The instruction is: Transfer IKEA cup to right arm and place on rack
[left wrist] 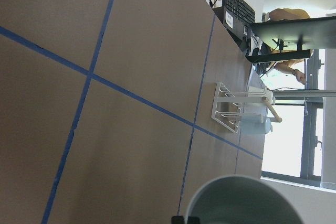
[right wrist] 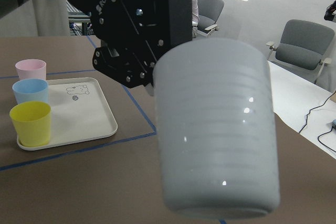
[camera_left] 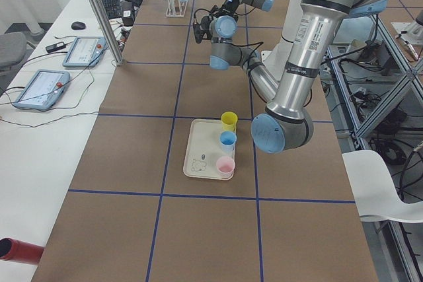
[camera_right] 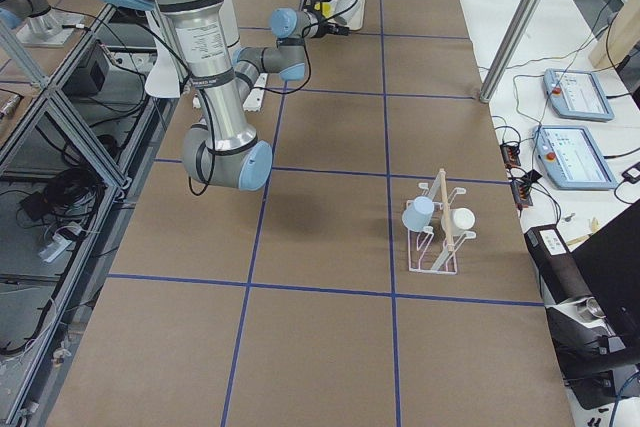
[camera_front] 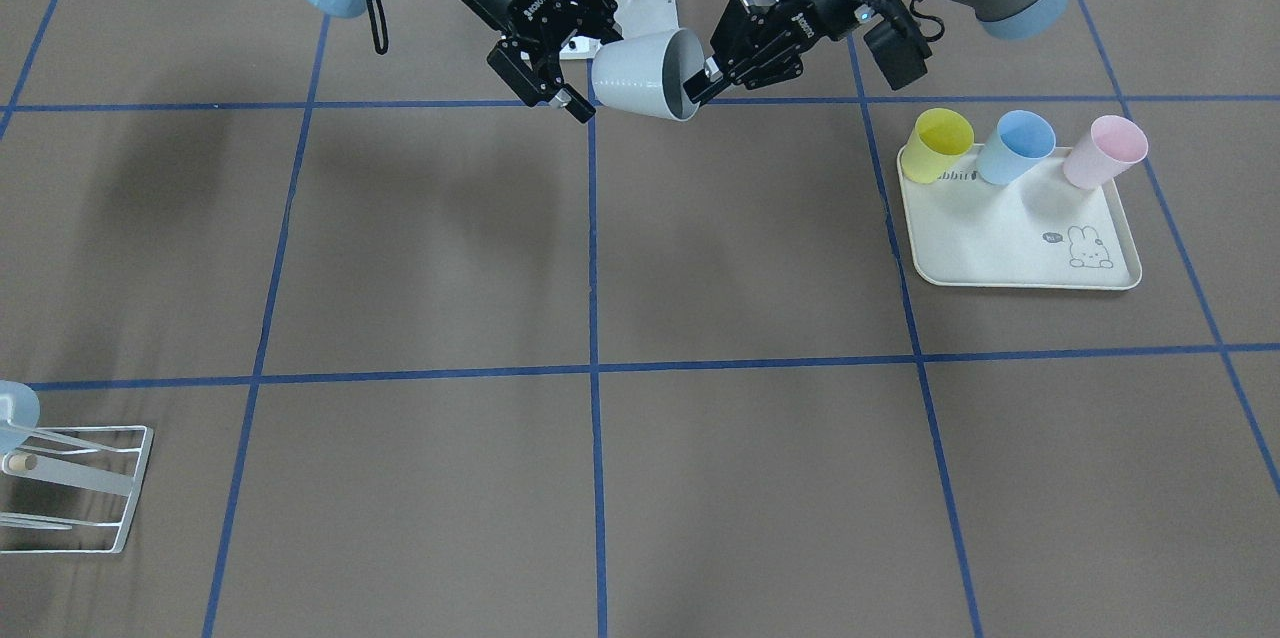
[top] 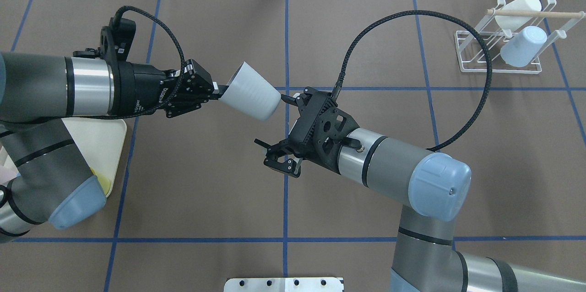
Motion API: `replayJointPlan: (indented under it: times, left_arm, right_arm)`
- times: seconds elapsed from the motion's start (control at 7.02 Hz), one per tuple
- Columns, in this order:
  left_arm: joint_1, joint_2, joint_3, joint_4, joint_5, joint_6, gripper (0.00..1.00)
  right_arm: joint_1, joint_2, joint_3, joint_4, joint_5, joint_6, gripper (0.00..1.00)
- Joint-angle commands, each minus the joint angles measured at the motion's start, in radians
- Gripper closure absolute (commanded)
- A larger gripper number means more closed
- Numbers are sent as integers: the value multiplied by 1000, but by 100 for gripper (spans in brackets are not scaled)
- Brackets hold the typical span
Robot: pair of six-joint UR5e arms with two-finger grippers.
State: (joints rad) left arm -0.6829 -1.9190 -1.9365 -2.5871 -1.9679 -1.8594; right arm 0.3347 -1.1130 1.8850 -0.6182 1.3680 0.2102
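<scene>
IKEA cup (top: 251,95), pale grey plastic with faint ribs, hangs in the air over the brown paper-covered table (camera_front: 700,248), close to where the middle blue tape line crosses another on my side. It lies almost on its side, its mouth turned toward my left arm and its base toward my right.

My left claw (camera_front: 705,76) is pinched narrow on the cup's rim, with one finger inside the mouth and one outside. My right claw (top: 271,119) is spread wide at the cup's base end. One fingertip sits just beside the base edge and the other is well off to the side. I cannot tell whether either one touches. From my right wrist the cup fills the middle of the view, base end nearest.

The white wire-frame rack (top: 499,65) stands far off on my right, near the table's far edge. It has a light wooden rod across its top and already carries a white cup (top: 517,10) and a pale blue cup (top: 524,45).

On my left sits the cream rabbit-print tray (camera_front: 1000,238), with a yellow cup (camera_front: 942,144), a blue cup (camera_front: 1015,146) and a pink cup (camera_front: 1103,150) upright in a row along one edge.
</scene>
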Motion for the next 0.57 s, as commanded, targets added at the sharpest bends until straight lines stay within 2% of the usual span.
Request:
replayJointPlan:
  times: [0.0,0.43]
  left_arm:
    - [17,-3,-1,-1,3,0,100]
    - [52,3,1,-1,38,0,100]
  right_arm:
    - [0,-1,0,0,-6,0,0]
    - [-6,1,3,0,-6,0,0]
